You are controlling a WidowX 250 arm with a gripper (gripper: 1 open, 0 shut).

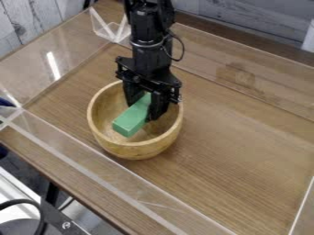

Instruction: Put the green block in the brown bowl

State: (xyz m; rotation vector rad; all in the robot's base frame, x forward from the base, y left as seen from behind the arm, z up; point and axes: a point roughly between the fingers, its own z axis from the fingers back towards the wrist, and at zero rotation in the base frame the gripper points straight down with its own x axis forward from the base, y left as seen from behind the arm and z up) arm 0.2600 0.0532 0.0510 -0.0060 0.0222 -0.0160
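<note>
1. Because the bright-green rectangular block (130,117) is gripped near its upper end by the partly opened black gripper (143,98), its free end is slanted downward
2. Beneath the gripper, the round light-brown wooden bowl (134,152) is placed, presumably for its release
</note>
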